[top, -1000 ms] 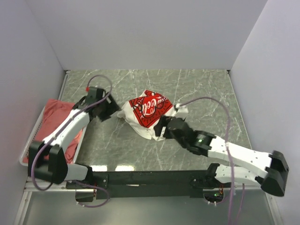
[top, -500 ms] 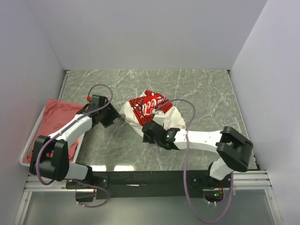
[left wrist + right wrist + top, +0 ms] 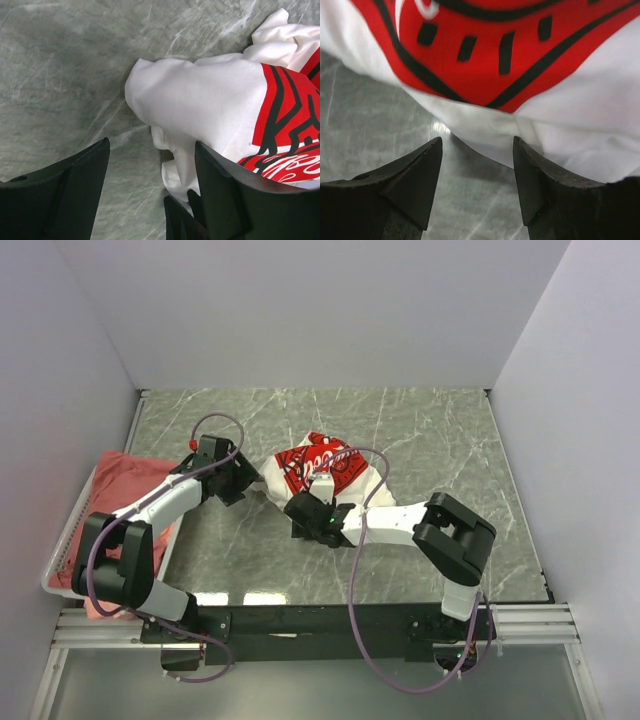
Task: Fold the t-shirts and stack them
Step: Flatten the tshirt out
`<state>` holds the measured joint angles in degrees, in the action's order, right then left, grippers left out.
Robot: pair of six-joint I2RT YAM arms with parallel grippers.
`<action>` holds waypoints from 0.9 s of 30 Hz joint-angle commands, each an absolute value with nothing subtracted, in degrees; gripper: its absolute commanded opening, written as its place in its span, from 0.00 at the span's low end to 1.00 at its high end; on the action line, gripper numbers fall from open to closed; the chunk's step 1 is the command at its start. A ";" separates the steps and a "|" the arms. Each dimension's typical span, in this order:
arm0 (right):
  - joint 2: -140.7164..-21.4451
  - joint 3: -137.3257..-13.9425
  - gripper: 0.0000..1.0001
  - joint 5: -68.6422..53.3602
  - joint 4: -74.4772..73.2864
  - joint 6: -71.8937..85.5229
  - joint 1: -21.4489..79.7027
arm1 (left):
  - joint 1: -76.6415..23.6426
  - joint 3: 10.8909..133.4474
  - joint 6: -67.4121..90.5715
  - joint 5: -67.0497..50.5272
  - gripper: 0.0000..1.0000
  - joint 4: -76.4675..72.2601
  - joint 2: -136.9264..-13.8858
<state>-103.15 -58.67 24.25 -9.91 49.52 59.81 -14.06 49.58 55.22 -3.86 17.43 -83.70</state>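
The white t-shirt with the red print (image 3: 330, 475) lies crumpled in the middle of the marble table. My left gripper (image 3: 243, 480) is open at its left edge; in the left wrist view (image 3: 152, 150) white cloth (image 3: 200, 105) lies just ahead of and beside the right finger. My right gripper (image 3: 303, 512) is open at the shirt's near-left edge; in the right wrist view (image 3: 477, 145) the white hem (image 3: 485, 135) hangs just beyond the tips, with bare table between them. A salmon-red t-shirt (image 3: 120, 490) lies in the basket at the left.
The white wire basket (image 3: 62, 550) sits at the table's left edge. Grey walls close in the back and both sides. The right arm's elbow (image 3: 455, 535) rests low at the near right.
My right gripper has swung left along the shirt's near edge to its near-left corner. My left gripper has come down a little, still beside the shirt's left edge.
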 commanded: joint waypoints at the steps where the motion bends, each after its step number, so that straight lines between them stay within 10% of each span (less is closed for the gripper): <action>1: -106.08 -61.34 0.66 26.63 -11.07 47.99 58.36 | -14.24 51.50 54.84 -3.25 0.75 15.65 -84.64; 5: -107.84 -63.10 0.55 27.33 -12.57 46.94 58.53 | -14.24 51.24 54.76 -3.69 0.76 14.94 -85.34; 9: -106.80 -63.02 0.00 28.74 -15.81 46.93 57.75 | -14.15 51.06 54.84 -3.87 0.76 14.59 -85.43; 27: -60.39 -63.54 0.00 30.50 -31.20 35.95 32.19 | -25.38 53.00 53.62 -0.88 0.62 13.45 -85.34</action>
<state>-62.43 -60.47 29.45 -27.42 39.97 35.51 -22.63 50.13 54.74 -2.15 15.29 -85.73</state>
